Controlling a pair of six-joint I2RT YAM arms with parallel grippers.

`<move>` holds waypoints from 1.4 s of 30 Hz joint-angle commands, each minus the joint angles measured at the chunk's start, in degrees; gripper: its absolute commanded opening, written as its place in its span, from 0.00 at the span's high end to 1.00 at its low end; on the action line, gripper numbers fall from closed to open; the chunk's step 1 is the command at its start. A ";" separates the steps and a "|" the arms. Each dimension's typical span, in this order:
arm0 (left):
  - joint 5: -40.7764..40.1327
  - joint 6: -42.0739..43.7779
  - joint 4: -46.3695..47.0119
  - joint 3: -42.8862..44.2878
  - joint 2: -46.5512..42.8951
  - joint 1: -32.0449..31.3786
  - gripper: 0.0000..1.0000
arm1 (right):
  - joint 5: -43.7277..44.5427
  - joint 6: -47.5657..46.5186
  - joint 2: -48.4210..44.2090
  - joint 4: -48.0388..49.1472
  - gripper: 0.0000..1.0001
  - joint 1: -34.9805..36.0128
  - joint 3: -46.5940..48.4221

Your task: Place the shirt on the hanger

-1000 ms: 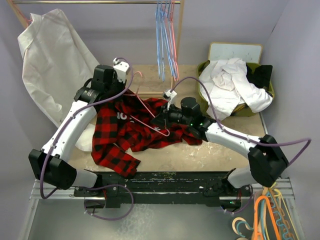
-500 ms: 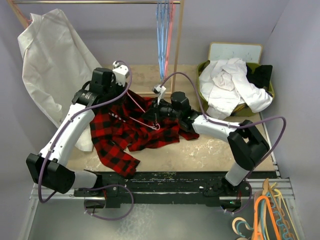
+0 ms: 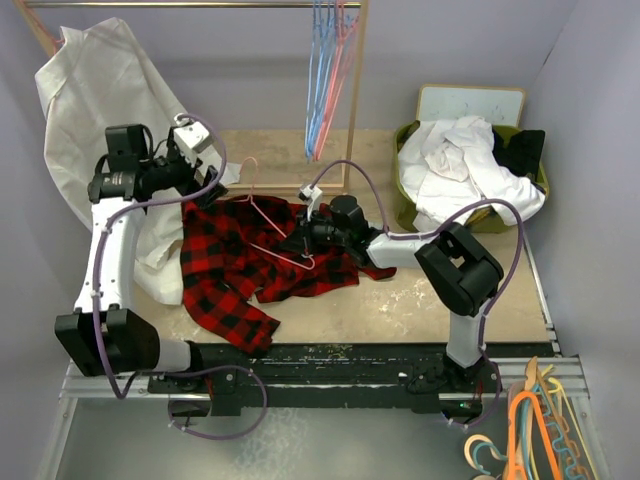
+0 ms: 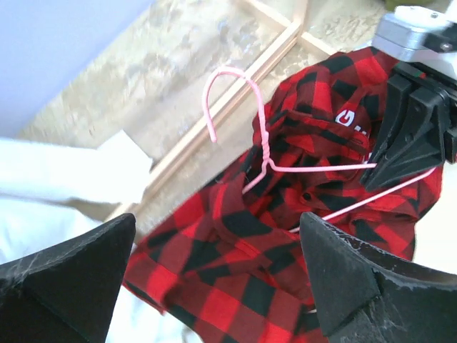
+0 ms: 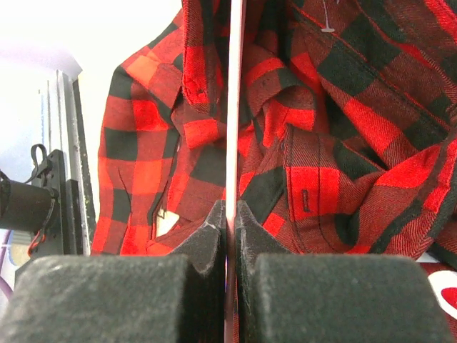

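Not far along, we judge. The shirt [image 3: 235, 270] lies crumpled on the table [image 3: 420, 300], sleeves and collar bunched, not spread out. The hanger [image 4: 314, 168] lies across the top of the heap with its hook pointing to the far side. Most of the wire shows above the fabric. Its near-left corner sits under a fold. One shoulder looks seated on it.

The right end effector [image 5: 230, 207] is pinched tight on the hanger's thin wire, low over the shirt. The left end effector [image 4: 218, 236] is wide apart, holds nothing, and hangs off to the left above the shirt.

Done: hanger brought to the shirt and gripped. Left: find the collar opening, feed the other hanger arm into its shoulder, and get the shirt hanging from it.
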 commanded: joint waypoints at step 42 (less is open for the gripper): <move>17.19 58.52 -46.33 31.41 38.43 0.63 0.70 | -2.54 -4.27 1.25 -0.31 1.00 0.14 8.80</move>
